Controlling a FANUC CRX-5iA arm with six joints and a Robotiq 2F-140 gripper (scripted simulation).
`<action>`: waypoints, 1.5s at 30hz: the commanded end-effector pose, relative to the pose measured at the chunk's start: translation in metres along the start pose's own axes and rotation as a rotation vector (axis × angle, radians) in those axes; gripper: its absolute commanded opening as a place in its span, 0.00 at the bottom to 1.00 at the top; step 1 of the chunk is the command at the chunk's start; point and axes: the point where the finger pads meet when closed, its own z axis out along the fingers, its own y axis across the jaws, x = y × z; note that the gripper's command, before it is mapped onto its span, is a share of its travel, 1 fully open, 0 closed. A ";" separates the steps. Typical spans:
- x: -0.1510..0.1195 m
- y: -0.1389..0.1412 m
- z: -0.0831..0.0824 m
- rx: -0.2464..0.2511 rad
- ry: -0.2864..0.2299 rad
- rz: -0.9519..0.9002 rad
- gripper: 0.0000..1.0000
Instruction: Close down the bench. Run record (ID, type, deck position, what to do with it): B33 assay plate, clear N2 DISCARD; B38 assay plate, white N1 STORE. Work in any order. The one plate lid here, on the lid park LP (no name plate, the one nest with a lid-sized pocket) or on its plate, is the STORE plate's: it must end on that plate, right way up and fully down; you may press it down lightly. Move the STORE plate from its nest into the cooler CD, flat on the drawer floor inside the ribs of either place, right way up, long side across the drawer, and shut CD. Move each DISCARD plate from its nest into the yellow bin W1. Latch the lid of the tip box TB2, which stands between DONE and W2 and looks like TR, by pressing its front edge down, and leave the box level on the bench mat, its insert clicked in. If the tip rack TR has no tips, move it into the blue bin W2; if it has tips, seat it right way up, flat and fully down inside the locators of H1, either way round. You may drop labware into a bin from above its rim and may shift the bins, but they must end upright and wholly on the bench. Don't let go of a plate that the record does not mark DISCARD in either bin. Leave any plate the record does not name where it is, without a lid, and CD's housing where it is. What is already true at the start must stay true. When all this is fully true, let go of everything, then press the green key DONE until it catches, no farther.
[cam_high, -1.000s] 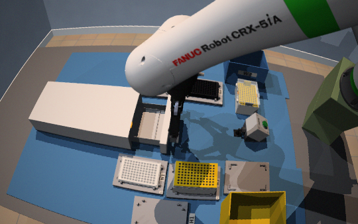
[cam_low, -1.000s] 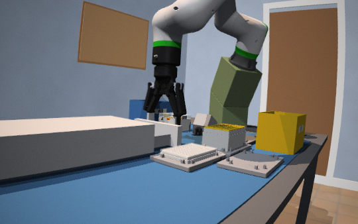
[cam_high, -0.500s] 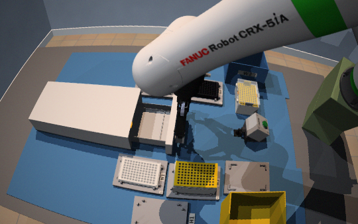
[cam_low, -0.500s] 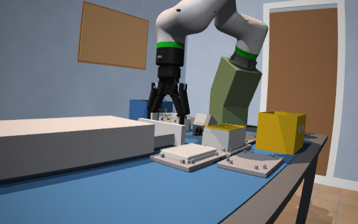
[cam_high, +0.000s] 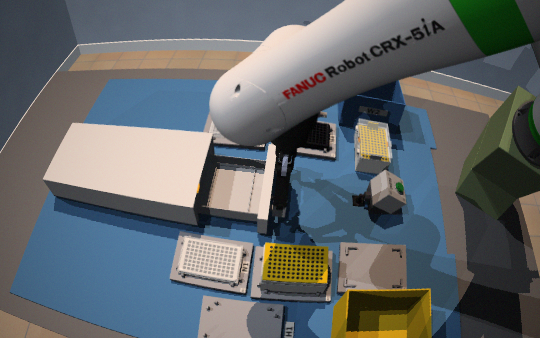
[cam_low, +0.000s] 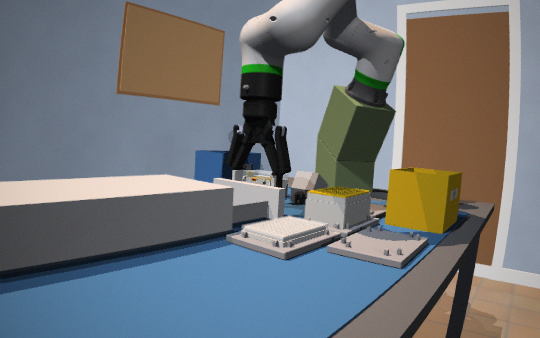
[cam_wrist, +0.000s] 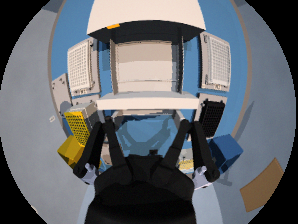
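The cooler CD (cam_high: 125, 167) has its drawer (cam_high: 235, 192) pulled out, and the drawer floor is bare. My gripper (cam_high: 280, 192) points down over the drawer's front panel (cam_high: 266, 195) and is open; the wrist view shows that panel beyond the fingers, not between them. The white plate (cam_high: 210, 260) sits without a lid in nest N1. A white lid-like piece (cam_wrist: 214, 62) lies on a nest to the cooler's other side; the arm hides it in the overhead view. The tip rack TR (cam_high: 295, 265), with a yellow top, stands beside N1. The tip box TB2 (cam_high: 372, 142) stands beyond the green key DONE (cam_high: 399, 187).
A nest with no plate (cam_high: 371, 267) lies right of TR. The yellow bin W1 (cam_high: 382, 312) is at the front edge and the blue bin W2 (cam_high: 372, 102) at the back. A black plate (cam_high: 317, 135) sits on a rear nest. The H1 nest (cam_high: 240, 317) is bare.
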 end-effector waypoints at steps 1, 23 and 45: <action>-0.004 0.000 0.000 0.000 0.000 0.000 0.00; -0.030 0.000 0.000 0.000 0.000 0.000 0.00; -0.039 0.000 0.000 0.000 0.000 0.000 0.00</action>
